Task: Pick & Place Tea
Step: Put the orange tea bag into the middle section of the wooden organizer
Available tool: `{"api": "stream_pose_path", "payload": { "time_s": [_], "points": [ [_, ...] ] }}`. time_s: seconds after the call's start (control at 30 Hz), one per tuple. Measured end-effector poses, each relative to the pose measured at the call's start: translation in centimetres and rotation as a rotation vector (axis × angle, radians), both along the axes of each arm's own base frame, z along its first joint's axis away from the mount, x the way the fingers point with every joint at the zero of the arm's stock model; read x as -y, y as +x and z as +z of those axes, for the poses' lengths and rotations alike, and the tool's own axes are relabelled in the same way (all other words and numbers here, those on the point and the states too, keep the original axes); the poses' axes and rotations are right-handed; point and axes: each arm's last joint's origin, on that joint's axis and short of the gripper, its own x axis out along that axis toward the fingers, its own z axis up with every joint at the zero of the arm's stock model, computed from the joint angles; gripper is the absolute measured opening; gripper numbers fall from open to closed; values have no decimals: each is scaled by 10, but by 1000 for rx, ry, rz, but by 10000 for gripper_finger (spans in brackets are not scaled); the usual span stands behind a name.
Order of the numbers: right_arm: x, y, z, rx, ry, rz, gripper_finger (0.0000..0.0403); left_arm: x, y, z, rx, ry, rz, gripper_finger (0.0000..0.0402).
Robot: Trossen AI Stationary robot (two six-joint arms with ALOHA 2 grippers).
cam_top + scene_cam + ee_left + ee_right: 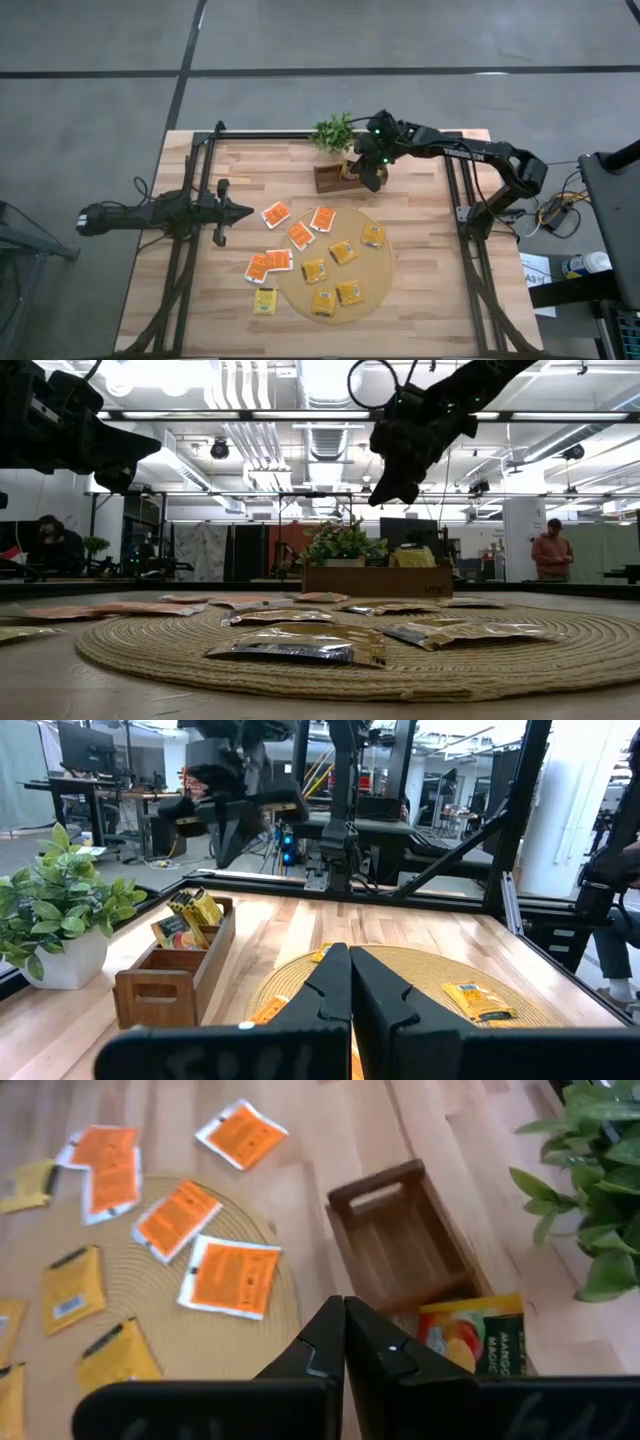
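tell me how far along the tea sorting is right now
Barely begun. Done: yellow tea packets stand at one end of the wooden box. In hand: nothing; the right gripper is shut and empty above the box, and the left gripper waits shut at the table's left. Left: about a dozen packets, orange ones and yellow ones, lie on and beside the round mat.

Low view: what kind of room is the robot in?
Probably a big open lab or workshop: bare ceiling pipes with strip lights, desks with monitors, and a person standing far behind the table.
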Motion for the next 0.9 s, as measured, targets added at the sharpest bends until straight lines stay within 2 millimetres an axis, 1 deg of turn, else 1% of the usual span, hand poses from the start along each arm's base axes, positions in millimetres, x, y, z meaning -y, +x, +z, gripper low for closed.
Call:
{"api": "stream_pose_path", "payload": {
  "time_s": [0.13,0.2,0.3,0.4,0.53,0.67,0.77,0.83,0.9],
  "points": [
    [9,4,-1,-68,-15,-62,8,0,0,0,0,0,0,0],
    [14,6,-3,-129,-9,-85,9,0,0,0,0,0,0,0],
    [22,9,-4,-201,6,-87,22,0,0,0,0,0,0,0],
    [28,14,-5,-232,5,-69,51,0,0,0,0,0,0,0],
    [34,21,-1,-235,-22,-38,102,0,0,0,0,0,0,0],
    [42,24,-6,-286,-20,-2,147,0,0,0,0,0,0,0],
    [49,27,-12,-355,-36,19,168,0,0,0,0,0,1,0],
    [52,29,-18,-397,-45,31,175,0,0,0,0,0,1,0],
    [55,32,-22,-404,-47,39,179,0,0,0,0,0,1,0]
  ]
}}
